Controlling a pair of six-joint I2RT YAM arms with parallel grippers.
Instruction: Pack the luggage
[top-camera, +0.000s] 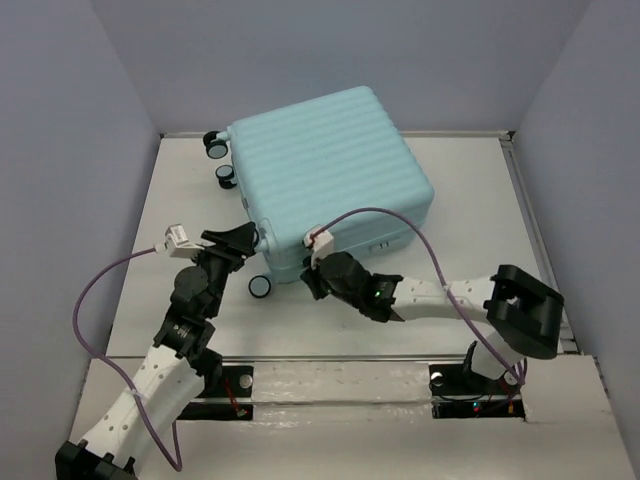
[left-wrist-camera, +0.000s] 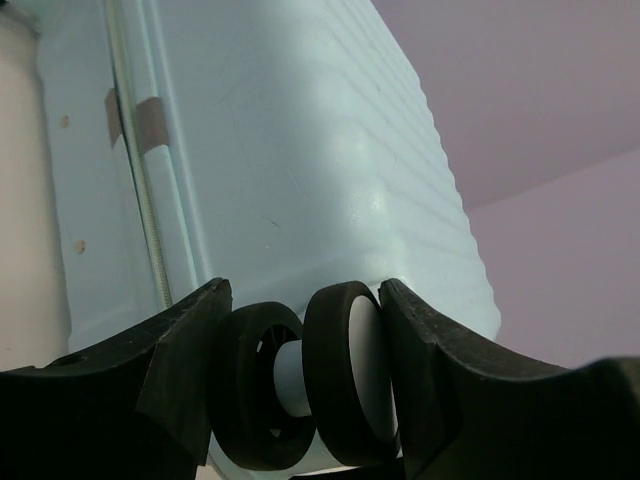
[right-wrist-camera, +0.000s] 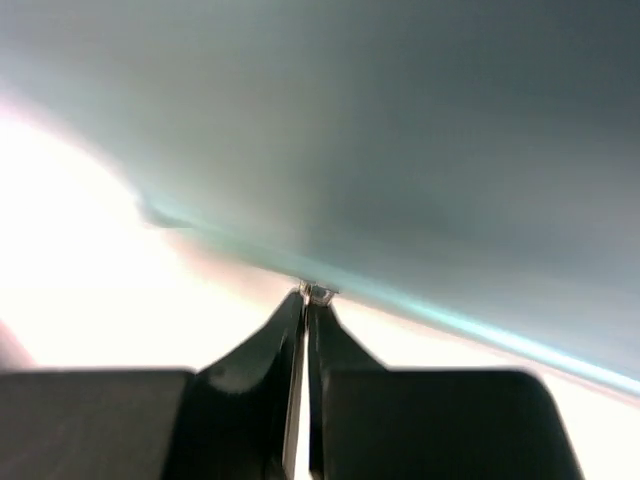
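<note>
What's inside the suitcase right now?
Nothing inside shows. The luggage lies closed on the table, only its ribbed shell visible; the lid covers any contents. The left gripper clamps one twin-wheel caster; the right gripper is shut at the seam.

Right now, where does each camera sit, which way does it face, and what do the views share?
Top external: above and behind the bases, looking down on the luggage, both arms, left tool and right tool.
Left wrist: high beside the luggage, fingers clasping a twin-wheel caster.
Right wrist: pressed near the blurred shell, fingers pinching a metal tab.
Shared: all three show the mint shell.
</note>
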